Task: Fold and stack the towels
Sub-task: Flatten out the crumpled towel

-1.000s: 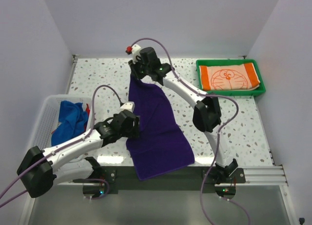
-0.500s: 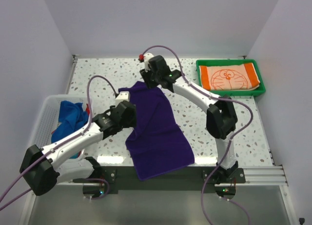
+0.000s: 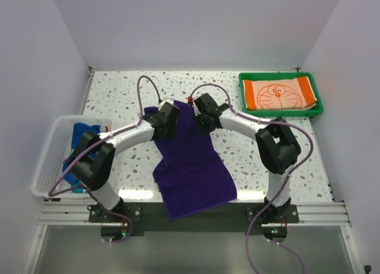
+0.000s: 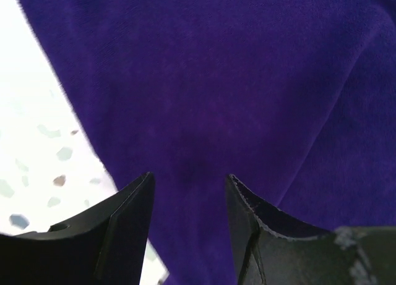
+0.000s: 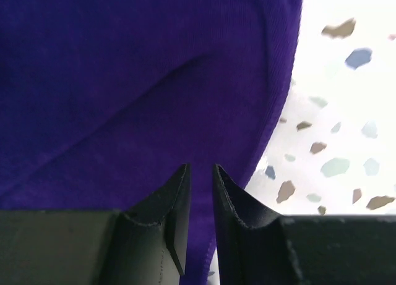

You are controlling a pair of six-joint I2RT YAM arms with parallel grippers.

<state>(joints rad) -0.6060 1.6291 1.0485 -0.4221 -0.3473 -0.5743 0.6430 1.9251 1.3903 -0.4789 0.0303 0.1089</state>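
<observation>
A dark purple towel [image 3: 193,167] lies lengthwise on the speckled table [image 3: 119,95], its near end hanging over the front edge. Both grippers are at its bunched far end. My left gripper [image 3: 165,118] is open above the cloth [image 4: 216,81], with nothing pinched between its fingers [image 4: 127,217]. My right gripper [image 3: 205,115] hovers at the towel's right edge [image 5: 124,68]; its jaws stand a narrow gap apart, with cloth showing through the gap. An orange-and-white towel with a cat face [image 3: 279,94] lies folded in the green tray. A blue towel [image 3: 83,140] sits in the basket.
The green tray [image 3: 282,113] stands at the back right corner. The white mesh basket [image 3: 50,146] sits at the left edge of the table. Bare speckled tabletop shows left of the purple towel [image 4: 37,143] and right of it [image 5: 346,112].
The right gripper brought the towel's far end down and nearer, let it go, and its jaws have narrowed again. The left arm swung from the towel's near left edge up to its far end.
</observation>
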